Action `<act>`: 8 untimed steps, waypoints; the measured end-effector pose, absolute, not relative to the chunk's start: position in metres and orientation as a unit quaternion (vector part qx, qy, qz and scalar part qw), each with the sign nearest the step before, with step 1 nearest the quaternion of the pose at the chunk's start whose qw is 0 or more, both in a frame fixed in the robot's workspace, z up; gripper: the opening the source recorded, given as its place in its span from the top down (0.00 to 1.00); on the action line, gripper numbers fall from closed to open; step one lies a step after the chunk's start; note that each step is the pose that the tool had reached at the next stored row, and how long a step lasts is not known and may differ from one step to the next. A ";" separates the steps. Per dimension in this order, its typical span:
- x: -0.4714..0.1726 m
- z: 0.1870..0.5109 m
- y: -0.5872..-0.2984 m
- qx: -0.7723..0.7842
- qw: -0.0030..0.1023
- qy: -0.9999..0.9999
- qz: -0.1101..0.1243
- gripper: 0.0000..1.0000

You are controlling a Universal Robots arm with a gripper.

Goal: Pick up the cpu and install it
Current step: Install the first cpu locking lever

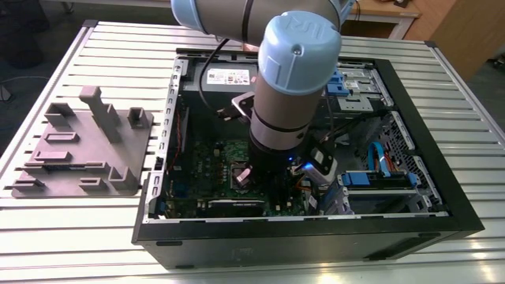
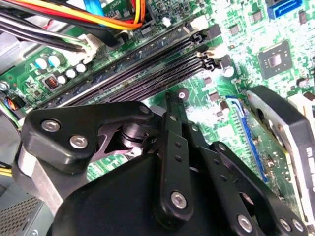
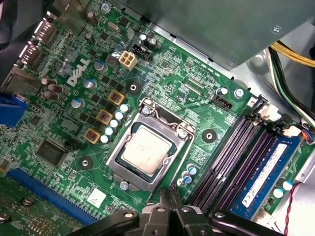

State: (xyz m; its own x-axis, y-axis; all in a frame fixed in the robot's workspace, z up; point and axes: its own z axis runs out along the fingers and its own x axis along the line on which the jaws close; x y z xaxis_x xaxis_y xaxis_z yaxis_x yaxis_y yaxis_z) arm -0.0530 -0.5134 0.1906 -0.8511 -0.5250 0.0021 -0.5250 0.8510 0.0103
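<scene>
Grey plastic tray [image 1: 79, 148] with raised blocks lies on the slatted tabletop [image 1: 118, 53], well apart from my pincer and outside the open computer case [image 1: 316, 245]. My arm reaches down into that case. My pincer [image 3: 169, 192], tips together and gripping nothing, hangs over the green motherboard [image 3: 59, 123]. The cpu [image 3: 146, 149] lies in its metal-framed socket [image 3: 115, 167], near my fingertips. Dark memory slots [image 3: 231, 157] run alongside.

A pale slatted metal table [image 1: 118, 47] stands on a dark floor [image 1: 12, 103], with wooden furniture [image 1: 453, 29] behind it.
</scene>
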 end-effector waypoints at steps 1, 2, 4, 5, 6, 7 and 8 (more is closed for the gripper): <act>-0.053 0.191 -0.513 0.273 0.002 -0.962 -0.005 0.90; -0.052 0.191 -0.514 0.273 0.002 -0.962 -0.005 0.90; -0.052 0.191 -0.514 0.273 0.002 -0.962 -0.005 0.90; -0.052 0.191 -0.514 0.273 0.002 -0.962 -0.005 0.90; -0.051 0.191 -0.514 0.273 0.002 -0.962 -0.005 0.90; -0.051 0.191 -0.514 0.273 0.002 -0.962 -0.005 0.90; -0.051 0.191 -0.514 0.273 0.003 -0.962 -0.005 0.90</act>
State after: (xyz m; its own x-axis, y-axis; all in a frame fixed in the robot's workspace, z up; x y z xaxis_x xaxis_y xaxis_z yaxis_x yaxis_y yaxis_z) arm -0.0506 -0.5138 0.1906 -0.8510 -0.5252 0.0023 -0.5252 0.8509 0.0104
